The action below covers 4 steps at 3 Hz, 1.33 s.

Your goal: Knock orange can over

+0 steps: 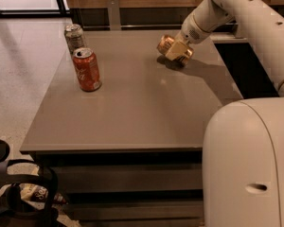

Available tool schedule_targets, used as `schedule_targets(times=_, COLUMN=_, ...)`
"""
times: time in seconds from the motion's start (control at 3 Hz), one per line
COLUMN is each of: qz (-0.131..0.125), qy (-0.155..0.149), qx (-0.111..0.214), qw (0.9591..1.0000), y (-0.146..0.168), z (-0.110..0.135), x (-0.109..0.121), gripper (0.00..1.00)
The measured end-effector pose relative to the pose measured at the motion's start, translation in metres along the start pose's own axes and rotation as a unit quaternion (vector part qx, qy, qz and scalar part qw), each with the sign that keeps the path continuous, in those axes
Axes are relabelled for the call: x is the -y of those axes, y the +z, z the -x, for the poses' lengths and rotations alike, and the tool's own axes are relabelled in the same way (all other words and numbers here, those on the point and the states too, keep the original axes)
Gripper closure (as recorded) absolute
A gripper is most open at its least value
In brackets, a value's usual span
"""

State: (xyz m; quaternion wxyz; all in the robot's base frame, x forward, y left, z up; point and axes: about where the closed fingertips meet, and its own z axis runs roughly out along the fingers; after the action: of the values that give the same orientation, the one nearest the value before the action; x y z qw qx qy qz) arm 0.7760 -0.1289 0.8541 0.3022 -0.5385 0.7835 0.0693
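Observation:
The orange can (166,44) is pale golden. It is held tilted just over the far right of the grey table (132,112), with its round end facing left. My gripper (179,52) is shut around the can's middle, at the end of the white arm (213,13) that reaches in from the upper right. The gripper covers part of the can. A shadow lies on the table just under and to the right of them.
A red-orange can (87,70) stands upright at the table's left. A silver-grey can (74,37) stands behind it near the far left corner. My white body (248,164) fills the lower right. A dark chair stands on the floor at lower left.

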Motion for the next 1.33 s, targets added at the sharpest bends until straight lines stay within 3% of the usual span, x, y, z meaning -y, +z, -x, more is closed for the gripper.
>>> schedule_targets(times=0.67, qz=0.045, qy=-0.014, qx=0.006, qw=0.9989, y=0.026, z=0.003, x=-0.011, gripper=1.00)
schedule_targets(times=1.0, qz=0.045, qy=-0.014, qx=0.006, qw=0.9989, y=0.025, z=0.004, x=-0.011, gripper=0.88)
schedule_targets(times=1.33, qz=0.047, qy=-0.014, qx=0.005, qw=0.9988, y=0.026, z=0.005, x=-0.011, gripper=0.55)
